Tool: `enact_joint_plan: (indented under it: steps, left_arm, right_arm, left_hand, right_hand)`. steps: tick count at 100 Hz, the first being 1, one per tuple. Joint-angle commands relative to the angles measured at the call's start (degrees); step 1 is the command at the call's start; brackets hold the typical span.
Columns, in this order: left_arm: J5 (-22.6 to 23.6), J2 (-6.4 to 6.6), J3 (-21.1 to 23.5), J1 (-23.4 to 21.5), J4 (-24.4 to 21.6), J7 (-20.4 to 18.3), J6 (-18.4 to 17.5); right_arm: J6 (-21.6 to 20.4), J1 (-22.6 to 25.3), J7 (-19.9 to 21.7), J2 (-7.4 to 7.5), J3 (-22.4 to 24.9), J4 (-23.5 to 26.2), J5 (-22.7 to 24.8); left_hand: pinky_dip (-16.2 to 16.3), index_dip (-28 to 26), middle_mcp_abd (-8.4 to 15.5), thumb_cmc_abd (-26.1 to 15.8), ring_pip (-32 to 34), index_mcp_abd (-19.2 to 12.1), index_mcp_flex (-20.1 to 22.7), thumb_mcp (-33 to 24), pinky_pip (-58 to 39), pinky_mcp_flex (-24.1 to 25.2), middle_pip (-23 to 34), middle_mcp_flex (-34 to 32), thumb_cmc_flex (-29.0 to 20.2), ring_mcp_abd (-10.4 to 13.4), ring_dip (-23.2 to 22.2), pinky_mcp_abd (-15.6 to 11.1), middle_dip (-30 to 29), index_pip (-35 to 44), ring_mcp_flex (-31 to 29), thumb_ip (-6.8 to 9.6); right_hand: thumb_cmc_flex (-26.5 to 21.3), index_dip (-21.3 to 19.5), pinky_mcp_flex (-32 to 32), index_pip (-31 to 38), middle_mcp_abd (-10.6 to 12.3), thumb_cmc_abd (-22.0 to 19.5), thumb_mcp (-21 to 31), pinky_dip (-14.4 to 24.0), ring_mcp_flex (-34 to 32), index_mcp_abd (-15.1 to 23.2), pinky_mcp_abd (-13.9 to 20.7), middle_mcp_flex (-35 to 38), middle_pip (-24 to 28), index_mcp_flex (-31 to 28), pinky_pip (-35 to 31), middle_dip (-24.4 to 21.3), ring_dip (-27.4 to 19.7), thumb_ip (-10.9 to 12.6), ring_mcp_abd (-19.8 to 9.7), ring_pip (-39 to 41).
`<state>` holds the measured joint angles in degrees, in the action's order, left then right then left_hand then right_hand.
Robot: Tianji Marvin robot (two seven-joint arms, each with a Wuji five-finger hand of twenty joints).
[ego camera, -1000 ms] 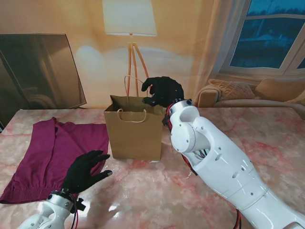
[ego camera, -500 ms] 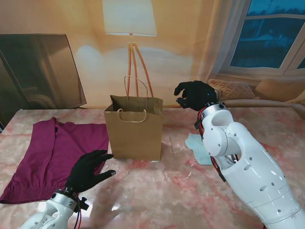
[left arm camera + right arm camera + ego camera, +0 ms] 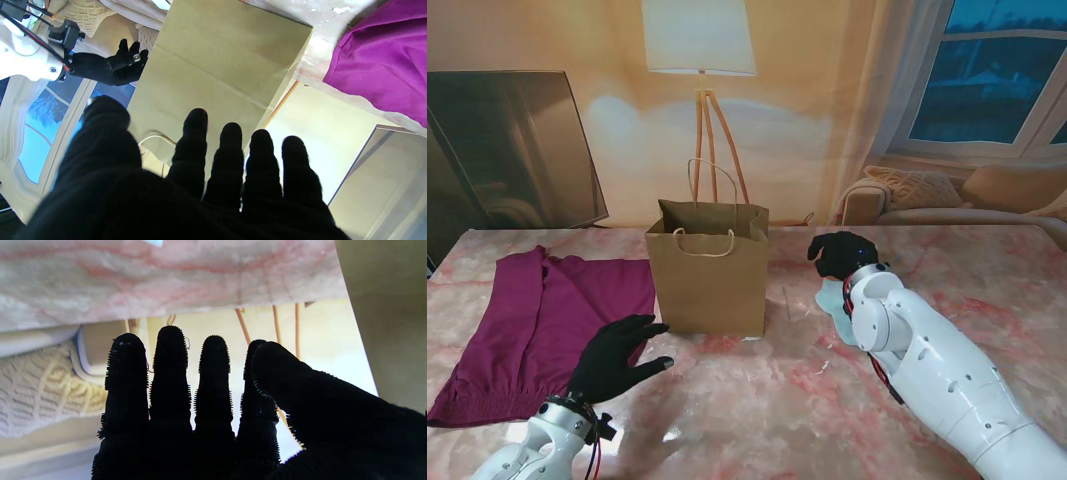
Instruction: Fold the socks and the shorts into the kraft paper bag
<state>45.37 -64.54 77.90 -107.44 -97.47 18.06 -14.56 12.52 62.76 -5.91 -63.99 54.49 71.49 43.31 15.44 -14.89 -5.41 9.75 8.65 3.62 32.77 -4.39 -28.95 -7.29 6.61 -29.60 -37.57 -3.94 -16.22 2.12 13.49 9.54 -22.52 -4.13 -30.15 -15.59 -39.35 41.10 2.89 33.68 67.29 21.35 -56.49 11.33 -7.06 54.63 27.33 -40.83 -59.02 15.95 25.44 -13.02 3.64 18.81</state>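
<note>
So a second ago the right hand (image 3: 841, 254) was up over the open top of the kraft paper bag (image 3: 708, 276), half a second ago it had swung out to the right of the bag and sat higher, and now it's dropped down low beside the bag, right at the far edge of the light blue sock (image 3: 836, 305) on the table (image 3: 757, 400), fingers (image 3: 213, 373) partly curled and holding nothing. That sock was hidden behind the arm at first and now shows. The left hand (image 3: 615, 358) crept slightly toward the bag's near corner.
</note>
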Motion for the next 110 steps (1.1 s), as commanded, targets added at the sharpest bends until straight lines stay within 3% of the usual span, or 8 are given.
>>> enact_joint_plan:
  steps: [1,27,47,63,84,110]
  left_arm:
    - [-0.2,0.09,-0.2,-0.1,-0.2,0.0,0.2]
    - [-0.3,0.06,0.1,-0.2,-0.2,-0.1,0.3]
    - [-0.6,0.03,0.1,-0.1,0.4,0.0,0.2]
    - [-0.9,0.02,0.2,-0.1,0.8,-0.2,0.2]
    - [-1.1,0.12,0.4,0.1,0.9,-0.9,0.1]
    - [-1.2,0.20,0.6,0.1,1.0,-1.6,0.2]
  right_arm:
    - [0.4,-0.2,0.0,-1.09,-0.9,-1.9,-0.4]
    - [1.5,-4.7,-2.7,-2.93,-7.2,-11.0,-4.4]
    - [1.2,-8.3,-6.1,-5.26,-12.2,-19.7,-8.2]
    - [1.3,-10.6,-9.1,-7.34,-15.2,-26.0,-10.5]
    - [2.8,-12.8,-8.7,-8.72,-18.0,-30.0,-12.4]
    - [5.7,-15.5,-9.0,-10.94,-20.8,-36.0,-14.6]
  left_hand:
    - [-0.1,-0.6,1.6,-0.9,-0.8,-0.8,0.6,0.4,0.5,0.4,-1.0,1.4,-1.3,1.9,0.6,-1.2,-0.5,0.4,1.6,3.13]
    - [0.0,-0.6,1.6,-0.9,-0.8,-0.9,0.7,0.3,0.5,0.4,-0.9,1.4,-1.3,1.8,0.6,-1.1,-0.5,0.5,1.6,3.11]
    - [0.0,-0.7,1.7,-0.7,-0.7,-0.9,1.2,0.2,0.4,0.4,-0.9,1.3,-1.4,1.9,0.6,-1.2,-0.5,0.8,1.6,3.09]
    - [0.0,-0.7,1.6,-0.6,-0.7,-0.9,1.1,0.1,0.5,0.5,-0.9,1.4,-1.4,1.9,0.6,-1.1,-0.5,0.8,1.6,3.07]
    - [-0.1,-0.7,1.6,-0.7,-0.7,-1.0,1.1,0.0,0.5,0.5,-0.9,1.4,-1.3,1.9,0.6,-1.0,-0.5,0.8,1.7,3.05]
    - [-0.1,-0.8,1.7,-0.8,-0.8,-1.1,1.5,-0.1,0.6,0.5,-0.9,1.5,-1.3,2.0,0.6,-1.1,-0.5,1.1,1.7,3.04]
  right_hand:
    - [-1.5,1.1,0.9,0.2,-0.6,-2.2,-0.2,-1.8,2.4,-0.5,2.1,-2.6,-0.7,1.7,1.1,-0.6,-1.4,-1.5,-0.6,-1.7]
    - [-3.4,0.3,4.1,-2.1,-1.0,-7.5,-2.1,-4.3,7.3,-2.6,3.1,-8.5,-0.7,5.1,3.8,-0.1,-4.6,1.1,-1.1,-3.0]
    - [-5.8,-1.7,6.9,-3.7,-0.9,-10.6,-2.6,-4.9,11.2,-3.5,2.9,-12.8,0.0,8.5,4.6,0.3,-6.3,5.5,-1.7,-3.4]
    - [-8.3,-2.4,11.4,-4.5,-1.1,-11.5,-3.3,-4.6,16.5,-5.3,1.7,-18.2,0.8,13.1,5.9,0.8,-7.8,6.0,-2.1,-4.0]
    - [-7.9,-0.9,16.4,-6.3,-1.8,-12.6,-4.5,-3.2,24.4,-8.1,0.4,-26.0,0.4,20.0,6.0,0.6,-9.4,5.9,-2.0,-4.9]
    - [-9.3,0.2,17.1,-6.2,-2.5,-13.5,-5.2,-1.5,28.6,-8.4,-0.2,-30.6,0.5,23.0,5.2,0.3,-10.2,6.1,-0.2,-4.1]
